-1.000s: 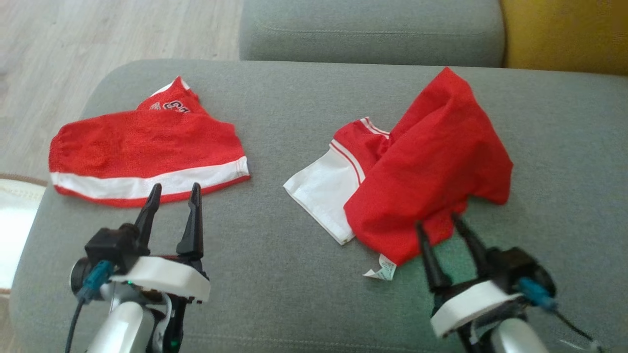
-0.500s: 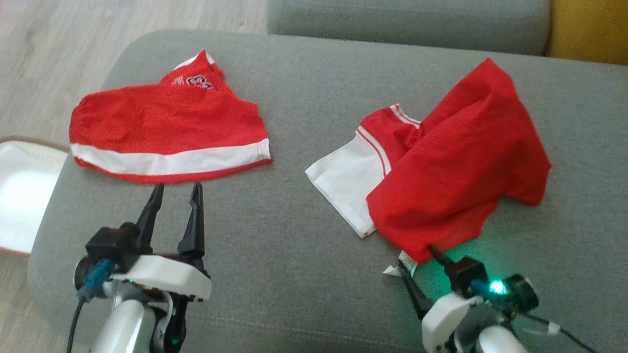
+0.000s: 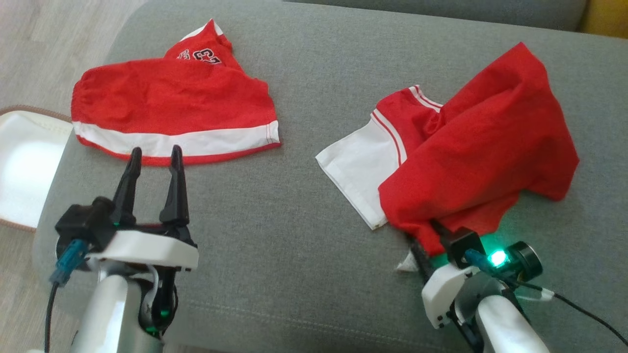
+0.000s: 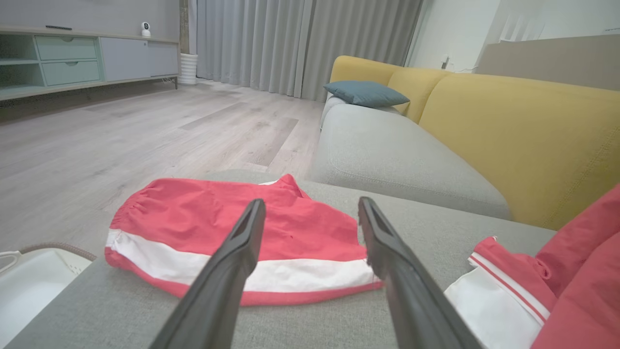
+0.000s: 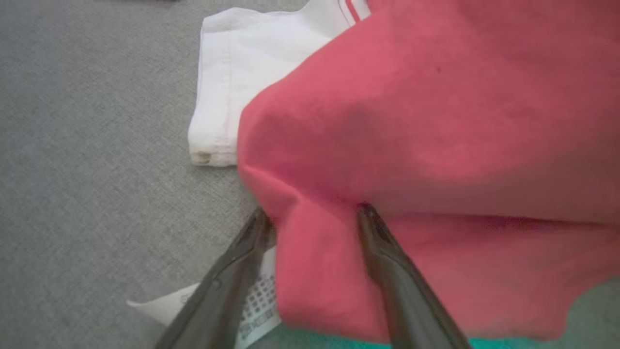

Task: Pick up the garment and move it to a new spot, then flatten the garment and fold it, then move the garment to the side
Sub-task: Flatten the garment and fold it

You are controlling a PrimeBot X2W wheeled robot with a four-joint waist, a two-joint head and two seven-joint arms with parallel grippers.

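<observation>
- The crumpled red garment (image 3: 481, 147) lies on the right half of the grey cushion (image 3: 304, 245). A white panel with red stripes pokes out at its left side (a white label (image 3: 406, 264) sticks out at the near edge).
- My right gripper (image 5: 312, 211) is down at that near edge, fingers spread wide with a ridge of red cloth between them. One finger lies beside the cloth over the label and the other lies against the fabric. I see no pinch on it.
- My left gripper (image 3: 156, 149) hangs at the near edge of the second red garment (image 3: 171, 105), fingers wide apart with nothing held between them.
- That second garment lies flat on the left half of the cushion, with a white band along its near edge, well apart from the crumpled one.
- From the left wrist I see a yellow sofa back (image 4: 523, 135) and a blue pillow (image 4: 365, 92) beyond.
</observation>
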